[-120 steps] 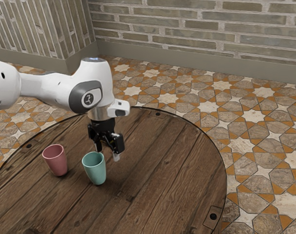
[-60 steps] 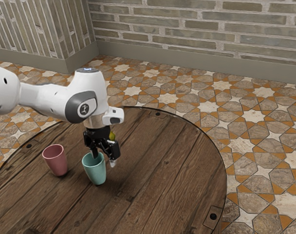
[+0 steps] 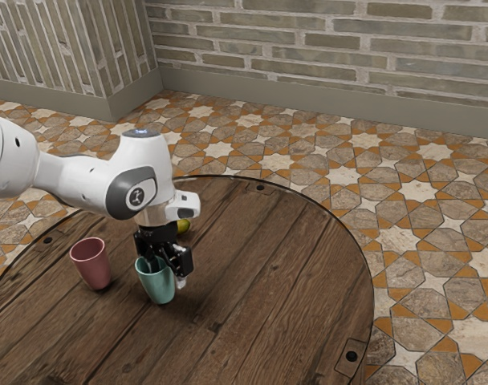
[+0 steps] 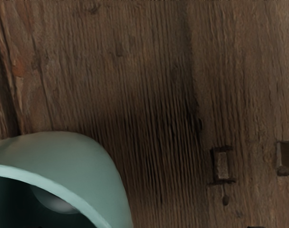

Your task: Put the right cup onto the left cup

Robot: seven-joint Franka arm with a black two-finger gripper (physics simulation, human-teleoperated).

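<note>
Teal is colouring the cup (image 3: 158,289) I am taking for the right one, which is standing upright on the wooden table (image 3: 264,281), with the pink cup (image 3: 91,266) standing apart from it. The gripper (image 3: 166,273) is straddling the teal rim, its fingers spreading apart, one inside and one outside, and is gripping nothing. Trouble is threatening if the closing fingers are meeting the sloping wall unevenly: the cup could be tipping or sliding. An off-centre pinch is also risking a tilt, jamming the base against the pink rim
</note>
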